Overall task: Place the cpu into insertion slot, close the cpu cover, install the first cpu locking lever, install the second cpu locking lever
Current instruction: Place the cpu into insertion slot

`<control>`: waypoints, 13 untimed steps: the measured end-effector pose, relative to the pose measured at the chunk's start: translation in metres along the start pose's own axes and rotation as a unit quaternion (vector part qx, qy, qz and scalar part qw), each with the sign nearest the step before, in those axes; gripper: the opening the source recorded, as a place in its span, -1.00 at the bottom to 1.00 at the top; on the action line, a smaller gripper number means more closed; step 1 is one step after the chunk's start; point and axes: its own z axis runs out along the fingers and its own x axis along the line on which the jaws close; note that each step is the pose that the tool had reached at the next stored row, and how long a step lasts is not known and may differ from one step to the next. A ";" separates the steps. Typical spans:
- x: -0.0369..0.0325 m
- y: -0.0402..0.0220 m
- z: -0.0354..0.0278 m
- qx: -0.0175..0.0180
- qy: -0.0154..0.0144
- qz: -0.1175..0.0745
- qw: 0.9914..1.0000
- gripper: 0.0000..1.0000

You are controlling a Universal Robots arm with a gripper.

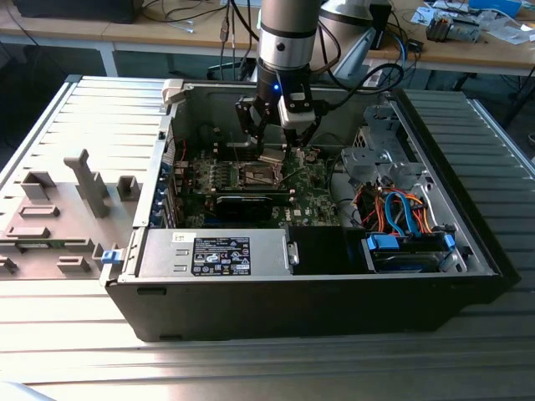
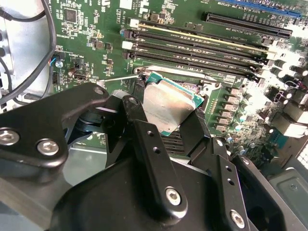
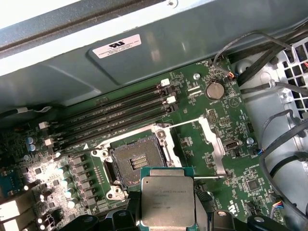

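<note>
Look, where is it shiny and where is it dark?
Second wrist view: the cpu gleams pale, held in the black gripper. First wrist view: the capacitors flare white. Exterior view: the motherboard lies in shade.

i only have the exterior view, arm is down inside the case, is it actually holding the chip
observer: Yes. In the first wrist view the gripper is shut on the chip, with the chip's metal face showing.
operator: ok and is the socket free or covered
observer: Free. The socket lies open with its dark centre bare, and the chip is not seated in it.
</note>
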 end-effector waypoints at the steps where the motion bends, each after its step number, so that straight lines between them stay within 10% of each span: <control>1: 0.0000 0.0000 0.0000 0.000 0.000 0.001 1.000 0.08; 13: 0.0000 0.0000 0.0000 0.001 0.000 0.006 1.000 0.08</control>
